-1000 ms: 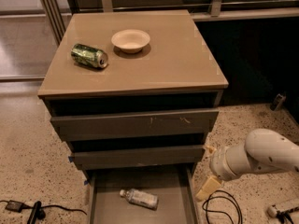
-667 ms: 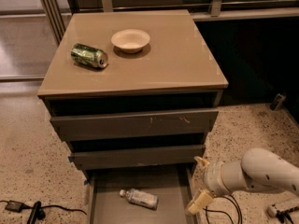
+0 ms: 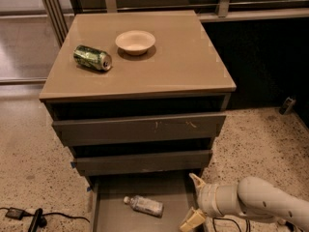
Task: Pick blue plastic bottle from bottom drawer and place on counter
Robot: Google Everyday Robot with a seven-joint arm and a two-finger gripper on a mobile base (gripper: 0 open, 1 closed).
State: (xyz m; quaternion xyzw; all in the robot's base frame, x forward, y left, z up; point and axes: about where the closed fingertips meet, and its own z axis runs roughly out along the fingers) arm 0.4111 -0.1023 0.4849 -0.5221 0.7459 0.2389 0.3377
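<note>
**One Second On, Gripper Arrives at the Drawer's Edge**

One second has brought your gripper in from the open floor at 3 o'clock of the drawer to its right rim, travelling toward 8 o'clock as it came. It now sits at 5 o'clock in the camera view. Its fingers stand spread wide, one toward 12 o'clock and one toward 6, with nothing between them.

The bottle has not stirred. It lies on its side on the drawer floor with its cap toward 10 o'clock, at 9 o'clock from the gripper, near it but not touching.

On the counter, the can at 9 o'clock and the bowl at 12 o'clock are also where they were.

For you, this reads as the approach nearly finished and the grasp not yet begun. The remaining reach runs toward 9 o'clock and down into the drawer. The spread of the fingers looks roughly set to straddle the bottle's width.

Mind two things: a round bottle may roll if nudged, and the closed drawer above overhangs the far end. The counter's 3 o'clock side looks the likeliest spot to set it down.
</note>
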